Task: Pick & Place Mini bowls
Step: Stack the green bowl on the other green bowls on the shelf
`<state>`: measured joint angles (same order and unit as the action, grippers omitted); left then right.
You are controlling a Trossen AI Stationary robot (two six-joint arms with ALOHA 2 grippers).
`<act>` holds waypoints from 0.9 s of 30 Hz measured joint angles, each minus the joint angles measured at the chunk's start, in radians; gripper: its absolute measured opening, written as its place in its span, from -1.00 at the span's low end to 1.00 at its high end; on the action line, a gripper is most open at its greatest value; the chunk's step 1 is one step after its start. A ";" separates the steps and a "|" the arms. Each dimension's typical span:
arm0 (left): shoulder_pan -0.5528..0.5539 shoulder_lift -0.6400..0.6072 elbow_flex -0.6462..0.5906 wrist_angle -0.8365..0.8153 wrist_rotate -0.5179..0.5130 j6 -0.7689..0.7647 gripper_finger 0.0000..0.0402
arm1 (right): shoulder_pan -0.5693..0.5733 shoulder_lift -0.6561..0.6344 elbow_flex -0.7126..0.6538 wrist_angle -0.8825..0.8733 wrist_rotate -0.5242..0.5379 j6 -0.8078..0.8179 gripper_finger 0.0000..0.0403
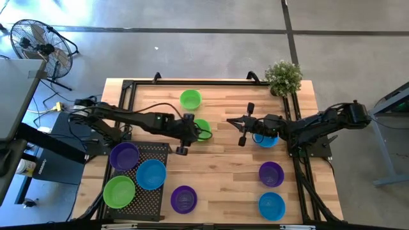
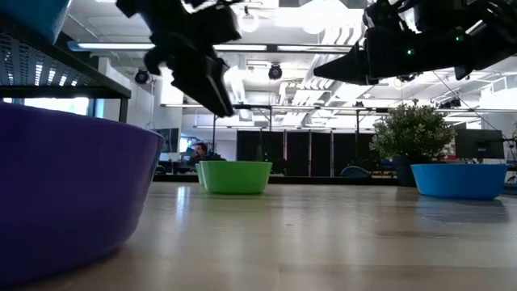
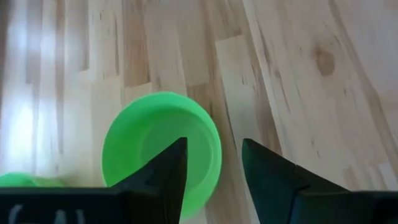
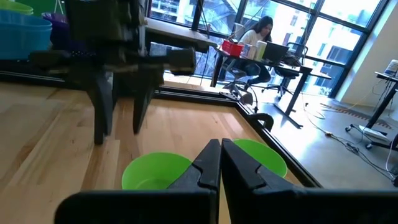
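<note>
Two green mini bowls stand on the wooden table: one [image 1: 202, 130] mid-table, one [image 1: 190, 99] farther back. My left gripper [image 3: 214, 144] hangs open above the nearer green bowl [image 3: 161, 149], tilted downward, one finger over the bowl's hollow, the other past its rim, touching nothing. My right gripper [image 1: 241, 128] is shut and level, clear of the table and pointing at the left gripper [image 4: 118, 118]. A blue bowl [image 1: 265, 139] stands under the right arm. A purple [image 1: 271, 174], a blue [image 1: 271, 206] and another purple bowl [image 1: 183, 199] stand near the front edge.
A raised black mesh rack [image 1: 156, 150] at the front left carries a purple [image 1: 124, 156], a blue [image 1: 151, 174] and a green bowl [image 1: 119, 191]. A small potted plant [image 1: 283, 76] stands at the far right corner. Bare wood lies between the two grippers and the front bowls.
</note>
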<state>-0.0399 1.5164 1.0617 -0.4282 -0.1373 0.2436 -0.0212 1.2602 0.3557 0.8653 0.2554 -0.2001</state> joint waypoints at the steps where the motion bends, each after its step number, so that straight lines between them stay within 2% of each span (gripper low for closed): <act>1: 0.000 0.013 0.008 -0.001 0.000 -0.008 -0.24 | 0.000 0.000 0.000 0.000 0.000 0.000 -0.99; 12: 0.017 0.141 0.081 -0.017 0.018 -0.046 0.04 | 0.000 0.000 0.000 -0.001 0.000 0.000 -0.99; 15: 0.042 0.163 0.087 -0.021 0.028 -0.065 0.05 | 0.000 0.000 0.000 -0.001 0.000 0.001 -0.99; 19: 0.084 0.190 0.090 -0.009 0.101 -0.076 0.05 | 0.000 0.000 0.000 -0.001 -0.001 0.001 -0.99; 27: 0.106 0.242 0.090 0.010 0.128 -0.090 0.05 | 0.000 0.000 0.000 -0.001 -0.003 0.001 -1.00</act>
<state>0.0658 1.7585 1.1515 -0.4186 -0.0095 0.1532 -0.0208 1.2606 0.3557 0.8642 0.2520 -0.1993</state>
